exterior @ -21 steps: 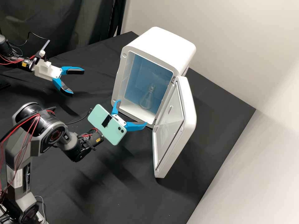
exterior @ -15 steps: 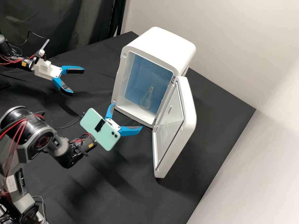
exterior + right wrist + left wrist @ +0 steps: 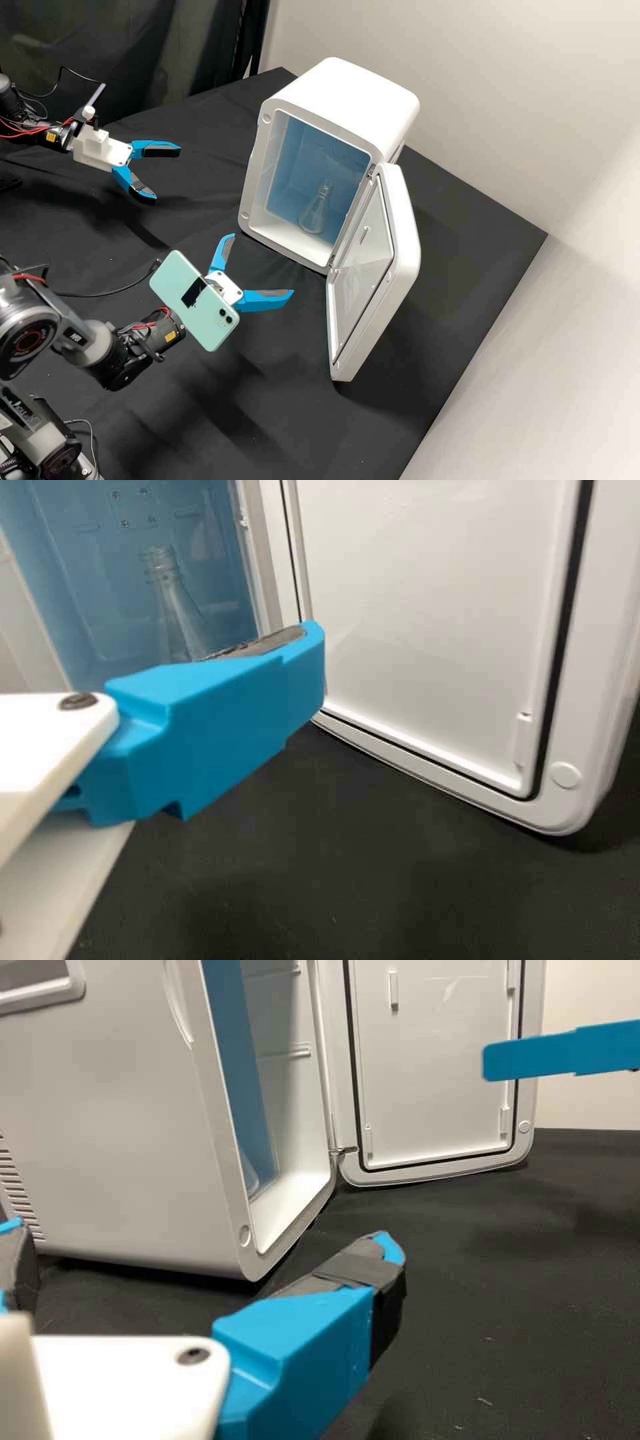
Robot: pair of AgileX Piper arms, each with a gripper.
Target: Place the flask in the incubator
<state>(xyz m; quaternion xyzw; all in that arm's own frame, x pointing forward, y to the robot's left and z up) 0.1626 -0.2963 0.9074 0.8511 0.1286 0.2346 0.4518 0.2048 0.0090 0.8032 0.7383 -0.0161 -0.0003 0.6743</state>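
Bright light leaves soft shadows on the bench (image 3: 460, 240).

From the high view we look forward and down over the black bench (image 3: 200, 400) at the white incubator (image 3: 347, 100) from some way off. Our left wrist camera sits low beside its outer wall; our right wrist camera looks closer in (toward the blue interior). All three share the open door (image 3: 373, 267).

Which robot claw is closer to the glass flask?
Right. The right gripper hangs open before the open incubator, facing the flask inside. The left gripper sits farther off, beside its outer wall.
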